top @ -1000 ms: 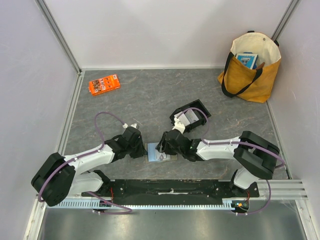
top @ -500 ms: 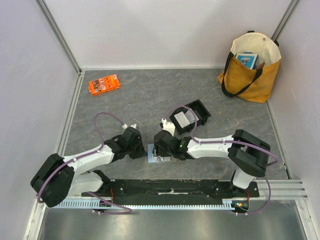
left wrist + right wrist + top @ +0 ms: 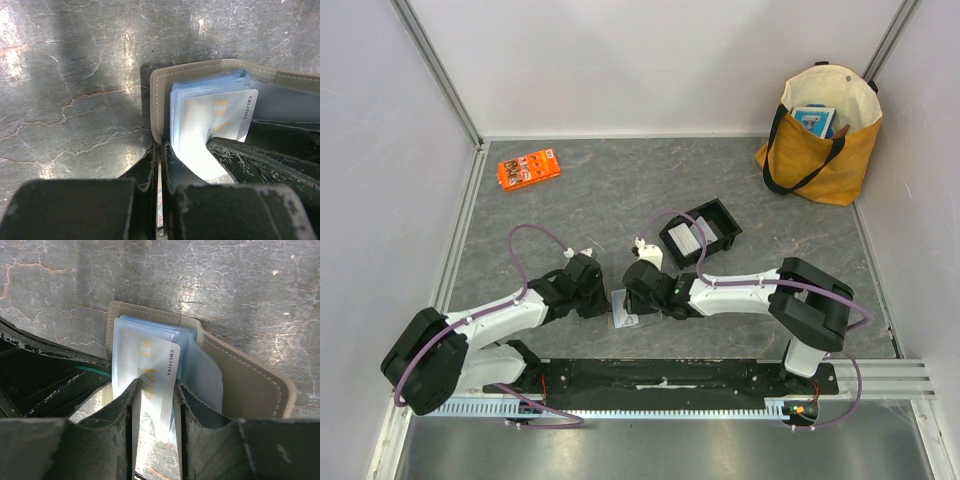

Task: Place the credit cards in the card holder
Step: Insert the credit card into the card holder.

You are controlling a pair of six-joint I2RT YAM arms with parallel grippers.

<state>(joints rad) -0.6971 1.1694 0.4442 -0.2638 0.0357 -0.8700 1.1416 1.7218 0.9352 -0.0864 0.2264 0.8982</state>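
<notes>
Card (image 3: 150, 357) at the open holder (image 3: 240, 375), one gripper clamped and one closing, each on its own piece.
The white card lay over the holder's pale blue sleeves (image 3: 205, 375); whether it sat inside one could not be told. The right gripper (image 3: 154, 390) was closing on its near end. The left gripper (image 3: 159, 155) was closed tight on the holder's taupe edge. The holder lay at the table's (image 3: 600, 190) front, a black tray (image 3: 700, 235) near behind.

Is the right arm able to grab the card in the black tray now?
Probably not yet. The right gripper is closing on a credit card partly inside the card holder. The black tray sits close by, nothing between.
</notes>
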